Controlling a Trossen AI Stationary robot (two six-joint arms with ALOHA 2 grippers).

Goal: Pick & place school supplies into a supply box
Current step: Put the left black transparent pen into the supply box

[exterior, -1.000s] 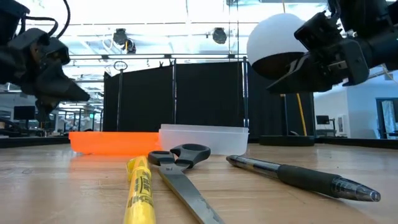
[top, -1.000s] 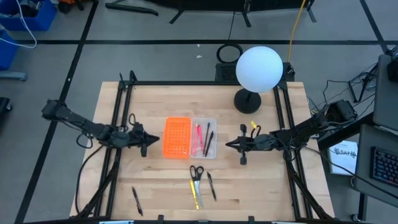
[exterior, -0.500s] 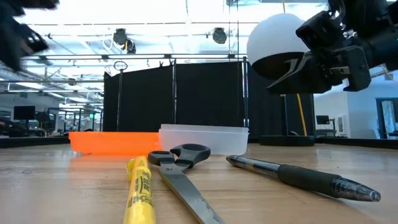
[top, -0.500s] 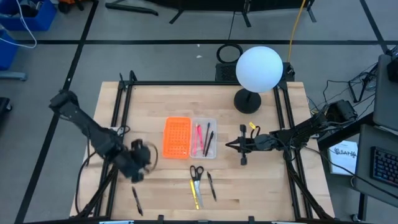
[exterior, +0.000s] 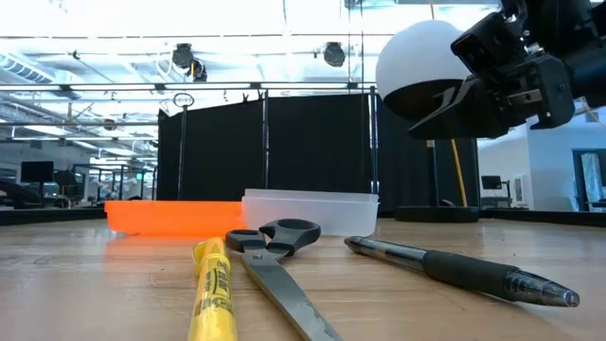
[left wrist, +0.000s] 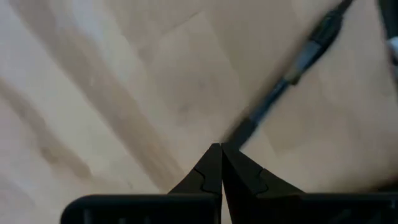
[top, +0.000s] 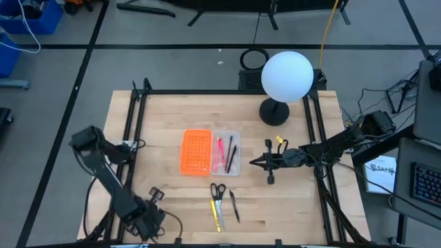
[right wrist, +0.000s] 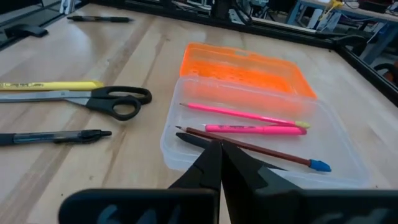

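The supply box (top: 226, 153), a clear tray, lies mid-table and holds pink pens, a brown pencil and a black pen (right wrist: 249, 127). Nearer the front edge lie the scissors (top: 218, 191), a yellow marker (top: 218, 215) and a black pen (top: 235, 205). My left gripper (top: 148, 219) is shut over the near-left corner. Its tips (left wrist: 221, 147) point down at another black pen (left wrist: 292, 68) lying on the wood. My right gripper (top: 251, 160) is shut and hovers just right of the box (right wrist: 261, 155), above the table (exterior: 412, 134). My left gripper comes down from above with its shut tips next to the black pen's dark end (left wrist: 241, 130); I cannot tell whether they touch it. The pen lies flat on the table.
An orange perforated piece (top: 196, 151) lies against the box's left side. A white globe lamp (top: 287, 76) stands at the far right. Black frame rails (top: 131, 138) run along both table sides. Bare wood lies between the box and the left rail.
My left arm has swung from beside the orange piece toward the table's near-left corner and tipped down over the lone black pen. It has left the low view.
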